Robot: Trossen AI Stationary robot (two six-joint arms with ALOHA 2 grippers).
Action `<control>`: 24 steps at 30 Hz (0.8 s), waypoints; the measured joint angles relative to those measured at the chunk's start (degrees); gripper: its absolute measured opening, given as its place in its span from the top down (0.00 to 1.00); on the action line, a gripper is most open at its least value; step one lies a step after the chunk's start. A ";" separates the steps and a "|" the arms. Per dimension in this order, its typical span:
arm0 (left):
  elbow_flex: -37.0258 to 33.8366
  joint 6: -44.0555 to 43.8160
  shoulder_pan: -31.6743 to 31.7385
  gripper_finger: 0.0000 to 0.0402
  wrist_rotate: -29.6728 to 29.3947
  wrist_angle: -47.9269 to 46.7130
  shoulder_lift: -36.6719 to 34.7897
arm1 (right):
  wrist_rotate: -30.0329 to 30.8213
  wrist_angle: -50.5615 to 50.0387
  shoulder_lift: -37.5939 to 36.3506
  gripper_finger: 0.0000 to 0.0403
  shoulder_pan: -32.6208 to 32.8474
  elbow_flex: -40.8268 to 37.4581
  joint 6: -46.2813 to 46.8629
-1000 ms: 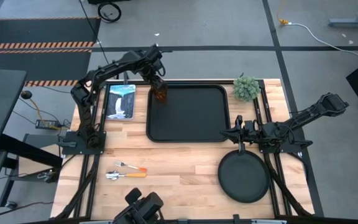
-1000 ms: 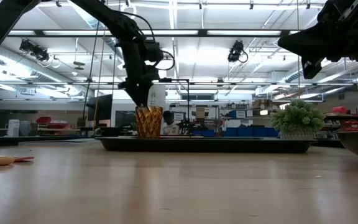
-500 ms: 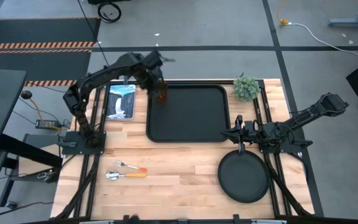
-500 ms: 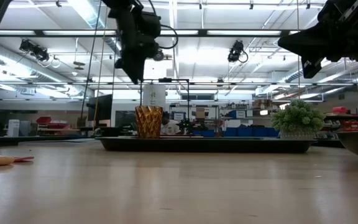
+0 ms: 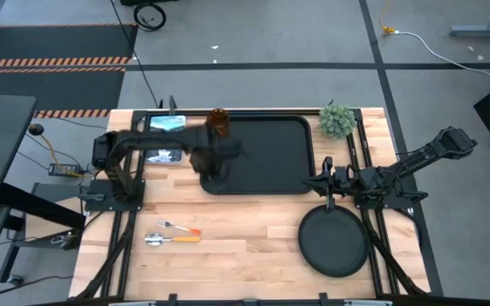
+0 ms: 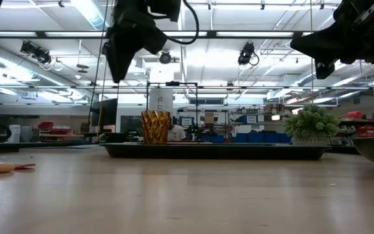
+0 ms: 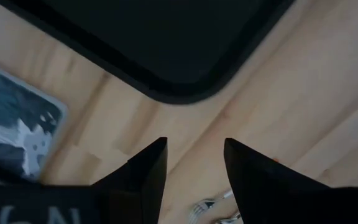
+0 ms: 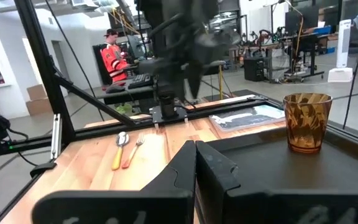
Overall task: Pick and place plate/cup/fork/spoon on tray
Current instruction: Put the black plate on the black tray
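The amber cup [image 5: 218, 121] stands upright on the far left corner of the black tray [image 5: 262, 174]; it also shows in the low view [image 6: 155, 127] and the right wrist view [image 8: 304, 121]. My left gripper [image 5: 213, 161] is open and empty, high over the tray's near left corner [image 7: 185, 93]. The black plate [image 5: 334, 240] lies on the table at the near right. The fork [image 5: 175, 227] and spoon [image 5: 164, 240] lie side by side at the near left. My right gripper [image 5: 324, 183] is shut and empty, between the tray and the plate.
A green potted plant [image 5: 337, 119] stands at the tray's far right corner. A blue-white picture card [image 5: 165, 140] lies left of the tray, partly under my left arm. A person in a red jacket [image 8: 112, 53] stands beyond the table.
My left gripper has let go of the cup, risen above it and swung toward the table's near edge, now over the tray's near left corner. The cup stays upright on the tray's far left corner.
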 joint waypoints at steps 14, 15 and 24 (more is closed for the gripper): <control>-14.04 -29.31 -18.32 0.58 -1.75 10.50 0.07 | -3.75 1.36 0.00 0.96 -0.04 0.00 -7.21; -14.47 -31.33 -19.22 0.58 -1.77 11.41 0.07 | -3.80 1.37 0.00 0.96 -0.04 0.00 -7.37; -15.01 -47.83 -26.04 0.58 -2.79 14.43 0.07 | -4.27 1.36 0.00 0.96 -0.07 0.00 -8.97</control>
